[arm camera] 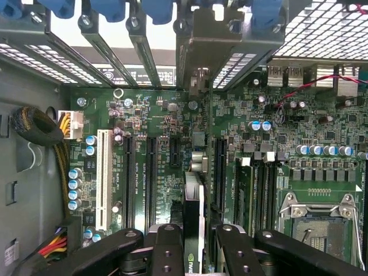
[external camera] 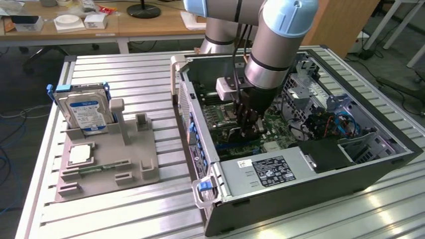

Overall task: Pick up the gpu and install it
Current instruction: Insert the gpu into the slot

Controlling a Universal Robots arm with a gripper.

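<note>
Exterior view: the robot arm reaches down into an open computer case lying on its side on a slatted metal desk, with the claw low over the green motherboard. Toward the exterior view's left, a grey fixture tray rests on the desk and carries an upright hard drive with a blue-and-white label. Wrist view: the black fingers of the claw pinch the gpu, seen edge-on as a thin dark card standing upright between them. The card's silver bracket sits at the row of rear slot openings of the case, and the card's lower edge lines up along a motherboard expansion slot region, between the neighbouring black slots. A white slot and an empty processor socket lie to either side.
</note>
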